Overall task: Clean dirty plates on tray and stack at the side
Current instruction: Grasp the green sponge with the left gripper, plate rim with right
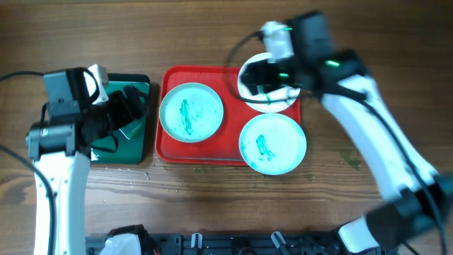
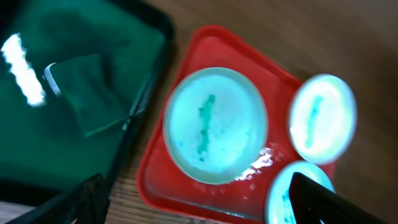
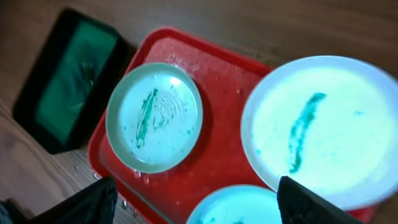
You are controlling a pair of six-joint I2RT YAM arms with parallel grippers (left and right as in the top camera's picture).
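The right pincer (image 3: 196,196) is wide open and holds nothing. Its two dark fingers poke in at 7 and 5 o'clock of its own picture. Just past them, at 2 o'clock, is the top plate (image 3: 317,118), white with one long green smear. From above, this plate sits on the 1 o'clock corner of the red tray (image 1: 170,145) and hangs over the rim.

The left plate (image 3: 155,115) lies flat at the tray's 9 o'clock side. The bottom plate (image 1: 272,144) sticks out over the 5 o'clock corner.

The left pincer (image 2: 205,196) is open too, with nothing in it. It hangs over the dark green tray (image 2: 50,149), where a green cloth (image 2: 93,93) lies.

What could go wrong? The top plate rests on the rim, so I think a push on one edge could tip it or make it slide onto the table (image 1: 212,35). The tray looks wet and shiny, so plates may slip. The bottom plate is close and could get bumped.

Some things are hard to see. From above, the right arm covers much of the top plate, so I cannot tell if it lies flat. Only the fingertips show at the bottom of both wrist pictures. The left wrist picture is blurry, so the cloth could be something else.
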